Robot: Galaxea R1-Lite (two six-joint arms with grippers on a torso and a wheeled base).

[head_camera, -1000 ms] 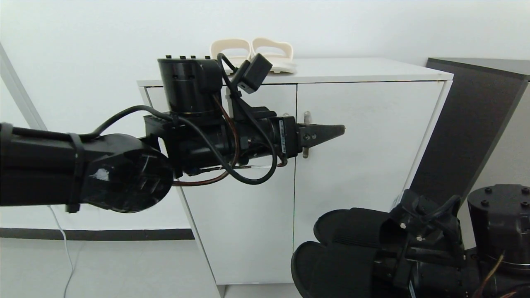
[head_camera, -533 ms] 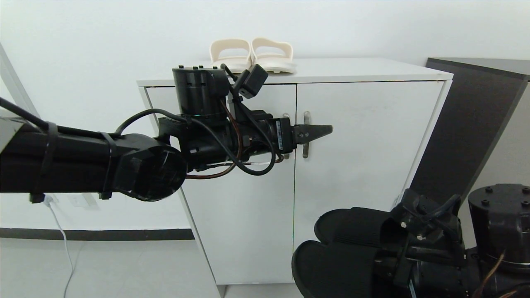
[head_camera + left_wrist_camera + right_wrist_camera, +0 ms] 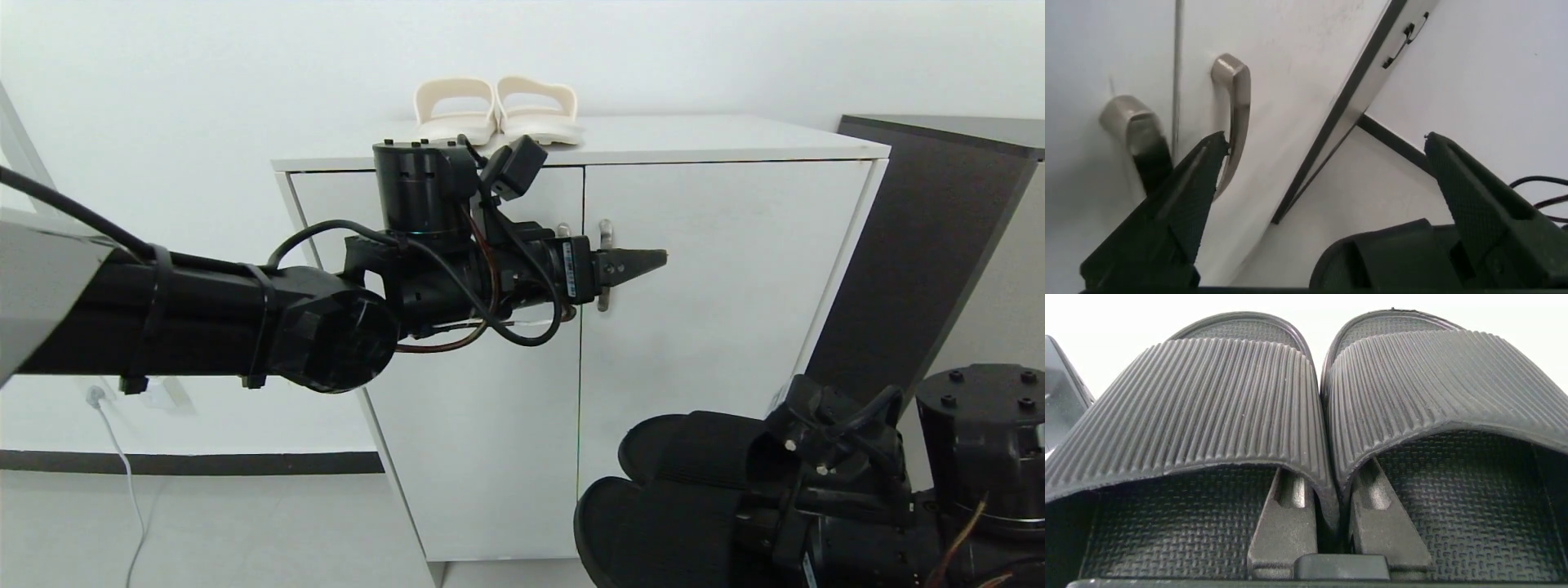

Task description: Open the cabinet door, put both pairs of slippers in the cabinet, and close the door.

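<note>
1. Over the last second, you advanced the left gripper [image 3: 637,263] toward the cabinet [image 3: 718,327], and its wrist dropped slightly. The camera held steady.
2. Your left gripper stood spread wide, with one finger just beside the right door handle [image 3: 1231,114]. Contact could not be confirmed.
3. The cabinet was closed.
4. Your right gripper [image 3: 1333,514] was clamped on the black slippers [image 3: 678,490], pinching their adjoining inner walls, low before the cabinet's right half.
5. The beige slippers [image 3: 496,110] sat on the cabinet top by its rear edge, left of the middle.
</note>
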